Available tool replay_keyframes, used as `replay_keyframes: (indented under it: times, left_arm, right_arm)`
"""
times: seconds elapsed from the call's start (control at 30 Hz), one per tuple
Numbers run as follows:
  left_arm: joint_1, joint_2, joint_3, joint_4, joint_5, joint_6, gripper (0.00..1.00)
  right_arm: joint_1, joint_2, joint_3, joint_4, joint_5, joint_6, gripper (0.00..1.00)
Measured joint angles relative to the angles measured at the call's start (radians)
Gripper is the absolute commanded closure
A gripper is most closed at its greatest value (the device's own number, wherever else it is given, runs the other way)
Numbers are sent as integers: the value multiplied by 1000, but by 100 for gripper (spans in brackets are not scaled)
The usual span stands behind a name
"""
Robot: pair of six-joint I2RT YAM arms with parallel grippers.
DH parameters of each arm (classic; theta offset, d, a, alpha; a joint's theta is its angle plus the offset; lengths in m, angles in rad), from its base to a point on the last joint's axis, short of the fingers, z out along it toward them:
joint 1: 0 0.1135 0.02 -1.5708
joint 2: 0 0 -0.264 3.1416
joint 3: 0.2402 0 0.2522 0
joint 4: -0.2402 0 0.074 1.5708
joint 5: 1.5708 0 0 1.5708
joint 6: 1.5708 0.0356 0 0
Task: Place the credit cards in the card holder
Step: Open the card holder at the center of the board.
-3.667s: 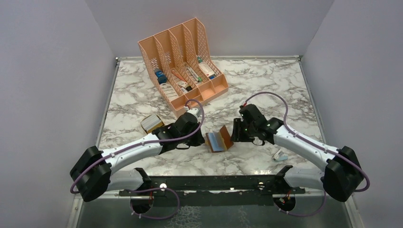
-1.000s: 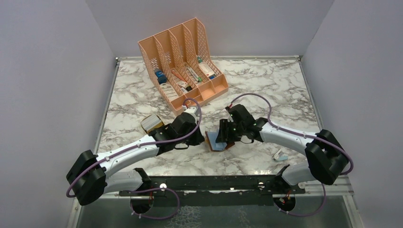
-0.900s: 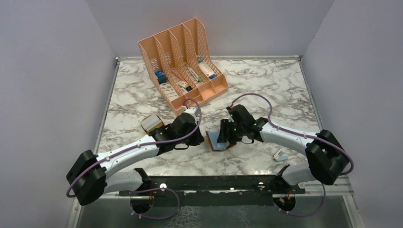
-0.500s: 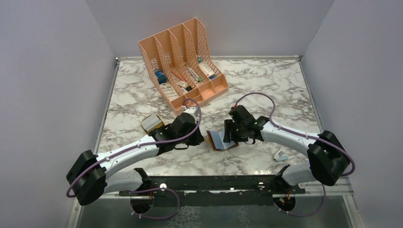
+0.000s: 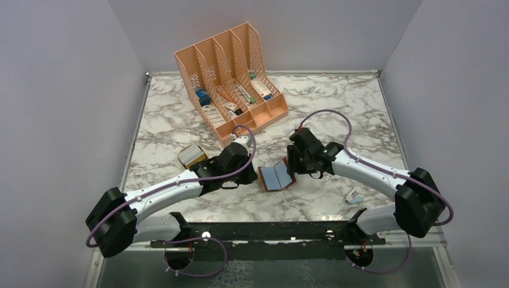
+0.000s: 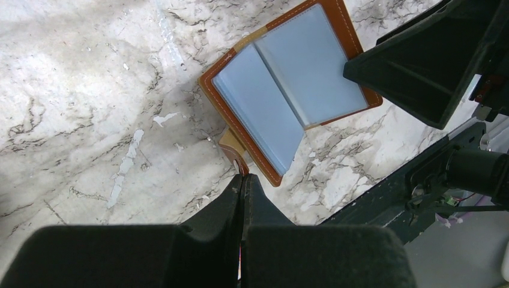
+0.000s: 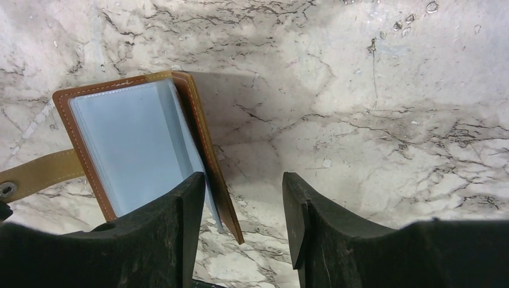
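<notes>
Peach organizer, marble table

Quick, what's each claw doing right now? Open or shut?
Left claw: shut, seemingly pinching the wallet's tab.
Right claw: open, holding nothing.

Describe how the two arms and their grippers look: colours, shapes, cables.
The left arm and right arm have white tubular links joined by bulky, rounded black joints. A thin purple cable runs along each, looping free near the wrist. The left gripper and right gripper have matte black, wedge-shaped fingers.
</notes>
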Motion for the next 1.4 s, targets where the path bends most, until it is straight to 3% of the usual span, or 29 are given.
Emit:
replay_keyframes:
  times: [0.33,0.53,0.83,0.97,1.1,1.27,1.4]
  left_arm:
    - [0,4,0,5,0,-8,100]
    - [7,64,0,-2,0,-31,100]
    - [18,150,-30,-28,-13,-48,100]
    - [19,179,-30,-37,-24,-48,100]
    - [19,192,-30,-37,-33,-47,99]
    - [19,191,-29,-27,-24,-47,76]
    - [19,175,-6,-45,-18,-54,62]
  right_arm:
    - [0,39,-16,23,-11,-7,52]
    - [0,52,-60,65,-31,-5,68]
    - [0,48,-161,147,-31,41,84]
    - [0,8,-208,195,-27,72,83]
    - [0,-16,-234,209,-28,98,72]
    - [0,-43,-233,167,-29,108,68]
    - [0,-89,-234,153,-49,108,68]
